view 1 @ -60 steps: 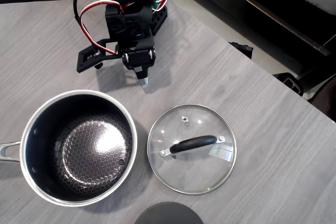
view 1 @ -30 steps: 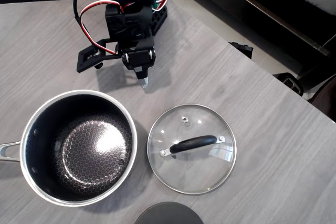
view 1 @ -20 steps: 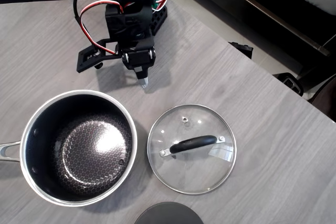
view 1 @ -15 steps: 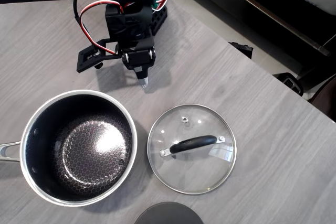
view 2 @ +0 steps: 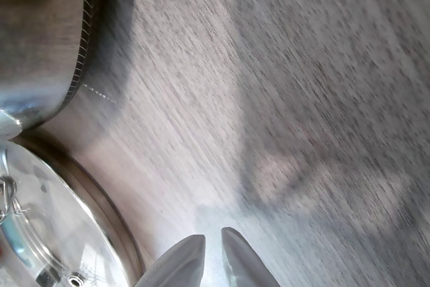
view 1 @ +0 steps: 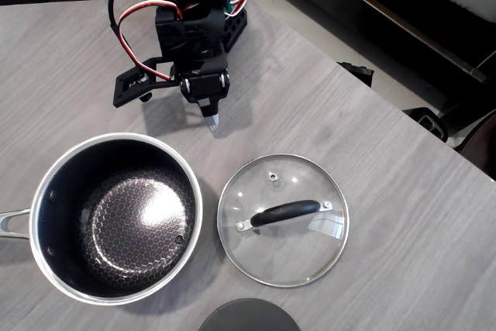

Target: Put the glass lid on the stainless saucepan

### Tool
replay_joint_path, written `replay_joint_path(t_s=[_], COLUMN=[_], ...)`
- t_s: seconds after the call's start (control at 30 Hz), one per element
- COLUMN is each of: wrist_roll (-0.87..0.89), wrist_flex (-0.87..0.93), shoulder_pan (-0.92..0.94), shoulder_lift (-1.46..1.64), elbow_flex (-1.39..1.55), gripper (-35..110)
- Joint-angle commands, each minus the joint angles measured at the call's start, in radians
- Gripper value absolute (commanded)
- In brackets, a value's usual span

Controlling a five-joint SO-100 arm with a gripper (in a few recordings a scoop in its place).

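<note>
Gripper (view 2: 213,253) fingertips seemingly closed; glass lid (view 2: 47,233) cropped.

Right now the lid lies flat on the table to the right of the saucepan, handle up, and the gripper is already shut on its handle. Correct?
Not quite. The lid does lie flat, handle up, right of the saucepan, but the gripper is not on the handle. The overhead view shows it empty over bare table beyond the lid; in the wrist view its fingertips nearly meet around nothing.
</note>
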Motion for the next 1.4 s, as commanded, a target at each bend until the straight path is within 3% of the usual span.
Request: replay_joint_path(t_s=[0.0,1.37], wrist_roll=[0.008,0.008], wrist_flex=[0.008,0.008], shoulder_pan=[0.003,-0.025], shoulder_lift=[0.031,0.031], elbow_flex=[0.009,0.009], gripper=[0,0])
